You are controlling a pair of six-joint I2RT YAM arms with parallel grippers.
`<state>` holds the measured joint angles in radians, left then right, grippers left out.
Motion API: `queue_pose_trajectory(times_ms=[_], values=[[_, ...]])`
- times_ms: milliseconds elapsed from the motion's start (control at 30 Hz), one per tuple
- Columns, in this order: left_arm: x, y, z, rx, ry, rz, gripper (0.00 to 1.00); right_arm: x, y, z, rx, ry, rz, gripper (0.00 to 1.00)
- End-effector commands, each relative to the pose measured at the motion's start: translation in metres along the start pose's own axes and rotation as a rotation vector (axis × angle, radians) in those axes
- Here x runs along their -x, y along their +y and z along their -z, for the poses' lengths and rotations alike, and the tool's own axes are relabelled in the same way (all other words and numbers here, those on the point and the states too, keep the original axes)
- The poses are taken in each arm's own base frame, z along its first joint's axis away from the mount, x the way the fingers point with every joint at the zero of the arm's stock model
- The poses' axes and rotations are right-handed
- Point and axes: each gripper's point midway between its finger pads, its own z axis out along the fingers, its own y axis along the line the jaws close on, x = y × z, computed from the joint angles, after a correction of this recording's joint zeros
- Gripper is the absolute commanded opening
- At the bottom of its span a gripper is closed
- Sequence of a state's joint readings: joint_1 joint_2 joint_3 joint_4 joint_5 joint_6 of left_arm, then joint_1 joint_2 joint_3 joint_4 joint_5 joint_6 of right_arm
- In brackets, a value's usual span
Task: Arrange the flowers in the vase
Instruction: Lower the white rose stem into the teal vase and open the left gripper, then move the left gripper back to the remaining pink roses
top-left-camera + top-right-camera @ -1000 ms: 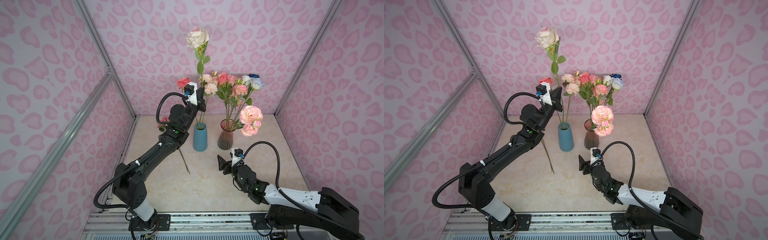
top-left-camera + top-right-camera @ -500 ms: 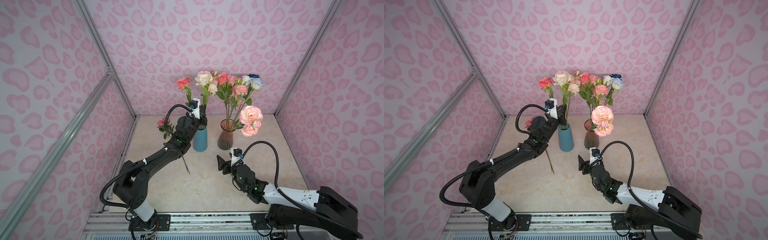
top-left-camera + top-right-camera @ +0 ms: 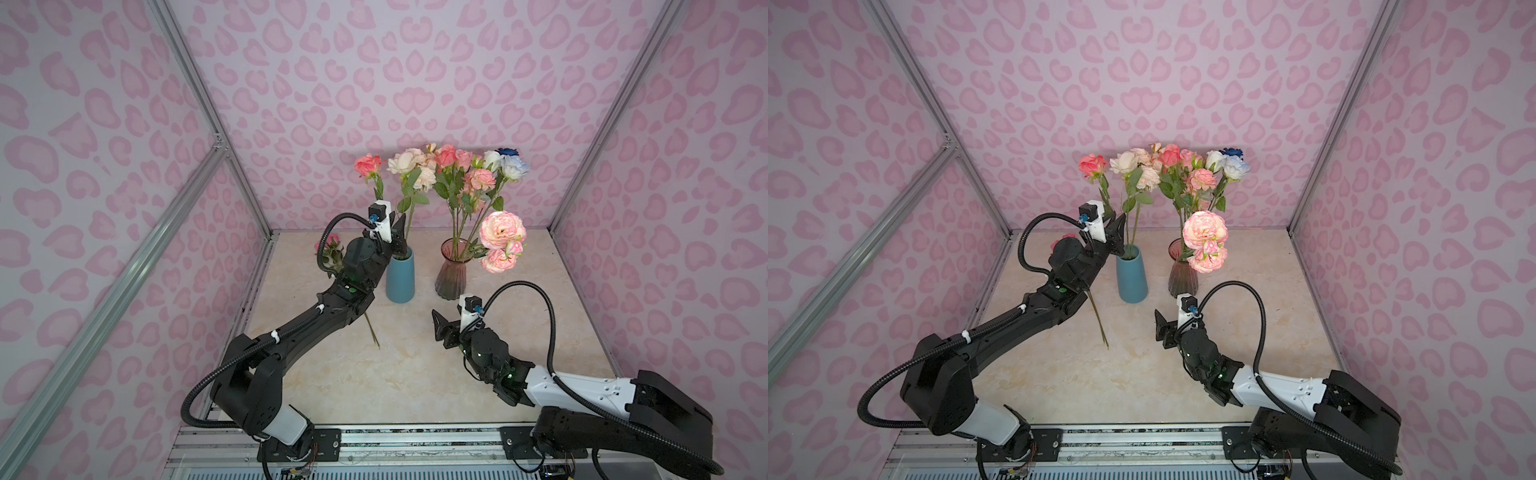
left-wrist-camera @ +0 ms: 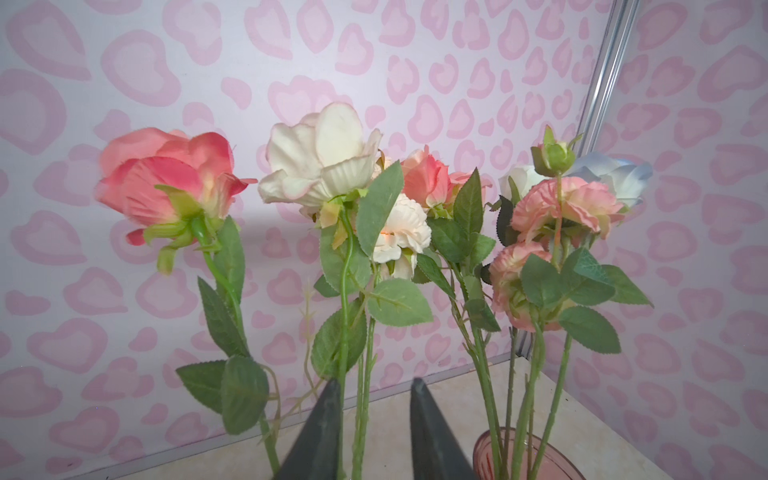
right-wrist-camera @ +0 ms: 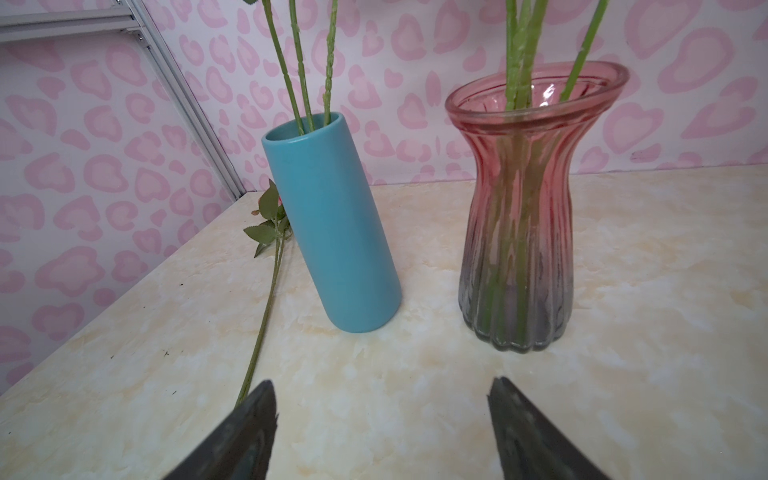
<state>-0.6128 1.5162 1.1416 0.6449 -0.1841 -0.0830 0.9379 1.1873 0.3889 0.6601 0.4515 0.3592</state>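
Observation:
A blue vase (image 3: 400,278) holds a coral rose (image 3: 368,165), a cream rose (image 3: 402,162) and a third stem. My left gripper (image 3: 400,229) sits just above its mouth. In the left wrist view its jaws stand apart around two green stems, and the cream rose's stem (image 4: 344,332) runs along one finger (image 4: 328,415). A pink glass vase (image 3: 451,270) holds several flowers, with a big pink peony (image 3: 500,228) drooping over its side. One flower lies on the table, its stem (image 3: 372,332) beside the blue vase. My right gripper (image 5: 382,399) hovers open and empty low over the table, before both vases.
The pink-patterned walls and metal posts (image 3: 249,195) close in the table (image 3: 395,374) at the back and sides. The lying flower's head (image 3: 328,243) is partly hidden behind my left arm, near the left wall.
My left arm came down and lowered the cream rose, which was high in the air, into the blue vase. Its jaws then parted. The right arm stayed still.

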Motion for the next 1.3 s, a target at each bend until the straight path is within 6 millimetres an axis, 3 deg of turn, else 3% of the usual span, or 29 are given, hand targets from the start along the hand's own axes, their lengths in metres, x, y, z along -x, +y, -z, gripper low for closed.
queue_pose_trajectory(times_ms=[0, 133, 200, 233, 300, 500, 567, 633, 800, 1267], values=[[0.019, 0.005, 0.016, 0.017, -0.018, 0.026, 0.33, 0.002, 0.002, 0.000, 0.008, -0.004, -0.008, 0.81], [0.031, 0.014, 0.047, 0.039, -0.038, 0.064, 0.35, 0.001, 0.003, 0.000, 0.010, -0.001, -0.013, 0.81], [0.024, 0.025, 0.063, 0.088, -0.010, 0.077, 0.35, 0.001, 0.003, -0.001, 0.013, 0.003, -0.018, 0.81], [0.018, 0.033, 0.072, 0.124, 0.012, 0.079, 0.41, 0.001, 0.004, 0.000, 0.017, 0.006, -0.021, 0.81], [-0.001, 0.051, 0.087, 0.215, 0.062, 0.078, 0.47, 0.000, 0.004, -0.001, 0.015, 0.005, -0.023, 0.81], [-0.078, 0.131, 0.146, 0.657, 0.281, 0.076, 0.69, 0.002, 0.004, 0.001, 0.024, 0.005, -0.049, 0.81], [-0.103, 0.146, 0.159, 0.717, 0.374, 0.107, 0.69, 0.001, 0.005, 0.001, 0.025, 0.008, -0.053, 0.81], [-0.128, 0.154, 0.163, 0.721, 0.461, 0.157, 0.69, -0.002, 0.005, -0.001, 0.021, 0.014, -0.053, 0.81], [-0.169, 0.164, 0.159, 0.706, 0.609, 0.288, 0.65, -0.011, 0.008, -0.008, 0.023, 0.044, -0.035, 0.81], [-0.220, 0.167, 0.138, 0.687, 0.824, 0.373, 0.58, -0.016, 0.012, -0.009, 0.007, 0.051, -0.005, 0.80]])
